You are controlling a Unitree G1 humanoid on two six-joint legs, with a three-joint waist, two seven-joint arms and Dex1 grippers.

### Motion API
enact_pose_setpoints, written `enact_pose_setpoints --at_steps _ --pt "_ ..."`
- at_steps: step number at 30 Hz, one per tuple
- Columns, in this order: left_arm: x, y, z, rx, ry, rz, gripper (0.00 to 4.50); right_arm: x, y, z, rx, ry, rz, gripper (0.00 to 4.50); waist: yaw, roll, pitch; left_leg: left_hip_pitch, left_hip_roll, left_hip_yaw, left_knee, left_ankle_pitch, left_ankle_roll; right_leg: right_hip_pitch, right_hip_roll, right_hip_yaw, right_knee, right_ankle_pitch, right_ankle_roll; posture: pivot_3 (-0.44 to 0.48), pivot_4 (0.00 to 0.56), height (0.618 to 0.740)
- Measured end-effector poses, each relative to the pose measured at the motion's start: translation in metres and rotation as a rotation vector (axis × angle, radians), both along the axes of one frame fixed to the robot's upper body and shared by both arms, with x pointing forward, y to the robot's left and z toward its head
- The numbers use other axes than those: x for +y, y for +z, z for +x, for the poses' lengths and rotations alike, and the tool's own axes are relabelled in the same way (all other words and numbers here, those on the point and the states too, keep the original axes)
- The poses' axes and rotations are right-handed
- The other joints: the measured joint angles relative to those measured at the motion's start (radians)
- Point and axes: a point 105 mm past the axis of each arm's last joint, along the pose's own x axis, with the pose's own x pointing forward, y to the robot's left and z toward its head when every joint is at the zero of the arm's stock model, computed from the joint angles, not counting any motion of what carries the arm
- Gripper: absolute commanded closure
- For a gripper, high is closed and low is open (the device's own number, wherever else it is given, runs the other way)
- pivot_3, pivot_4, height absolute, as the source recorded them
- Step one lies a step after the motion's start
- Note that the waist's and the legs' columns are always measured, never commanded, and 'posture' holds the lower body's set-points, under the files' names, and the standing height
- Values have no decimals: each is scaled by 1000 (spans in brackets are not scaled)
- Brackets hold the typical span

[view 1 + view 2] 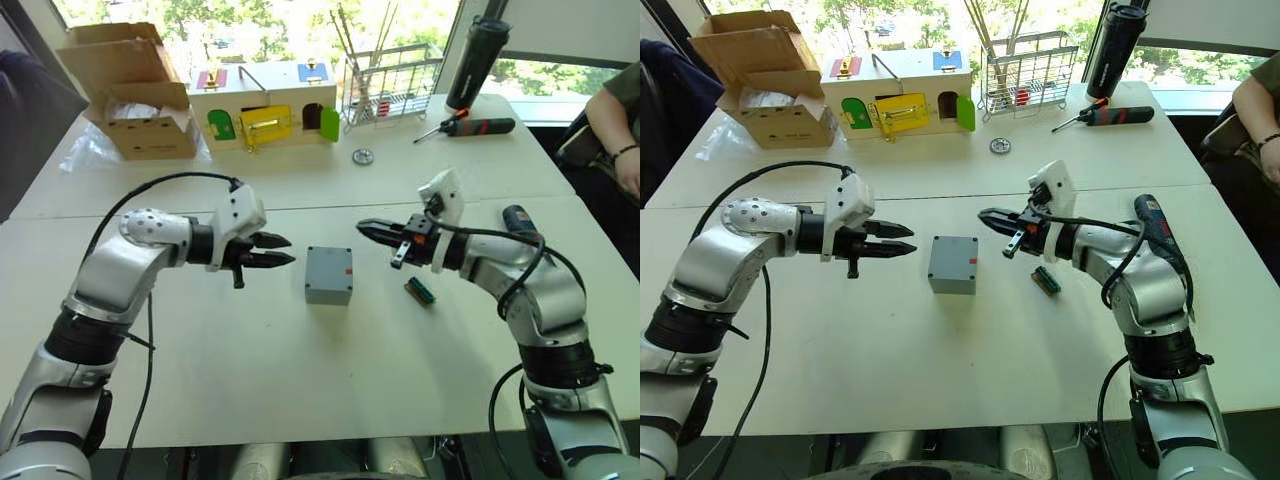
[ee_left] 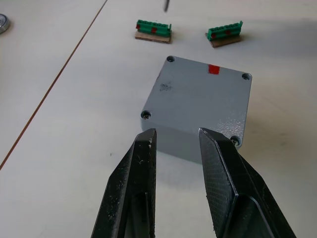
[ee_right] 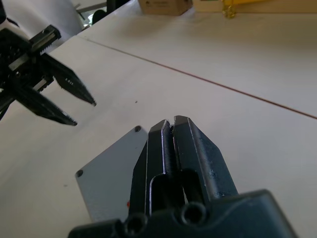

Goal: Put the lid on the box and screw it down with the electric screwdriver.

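Small grey cube-like plastic box (image 1: 329, 275) at the middle of the head-camera frame, standing on the white table (image 1: 250, 370), with its flat grey lid (image 2: 198, 96) already seated on top, dark screw holes at the four corners and a small red mark near one edge. Left gripper (image 1: 276, 250) at centre-left of the frame, hanging just beside the box without touching it, black fingers (image 2: 133, 188) parted with a clear gap and nothing between them. Right gripper (image 1: 372, 230) at centre-right, near the box's other side and apart from it, fingers pressed together on nothing. Two small green terminal blocks (image 2: 153, 29) lying on the table just past the box in the left wrist view; one of them just right of the box, below the right gripper, in the head view. Black and blue cylindrical power tool (image 1: 1155, 225), possibly the electric screwdriver, lying at the right of the frame partly behind the right forearm. Red-and-black hand screwdriver (image 1: 480, 126) and tall black bottle (image 1: 476, 60) at upper right; wire rack (image 1: 390, 85) at upper centre; colourful wooden latch box (image 1: 265, 100) left of the rack; open cardboard box (image 1: 135, 90) at upper left. Small round metal disc (image 1: 363, 156) on the table below the rack. Person's arm (image 1: 620, 120) at the right edge.
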Motion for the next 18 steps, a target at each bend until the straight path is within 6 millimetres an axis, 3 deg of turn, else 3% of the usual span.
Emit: enact_pose_setpoints --at_steps 5,18 --pt "-1 -5 0 27 24 -29 3157 16 -11 -2 30 22 11 4457 -5 0 0 0 0 0 -1 0 0 -1 0 0 0 0 0 0 150 740" --pt "-3 -9 -1 29 48 -37 3157 14 -22 -2 59 13 -17 4457 -6 0 0 0 0 0 -1 0 0 -1 0 0 0 0 0 0 150 740"
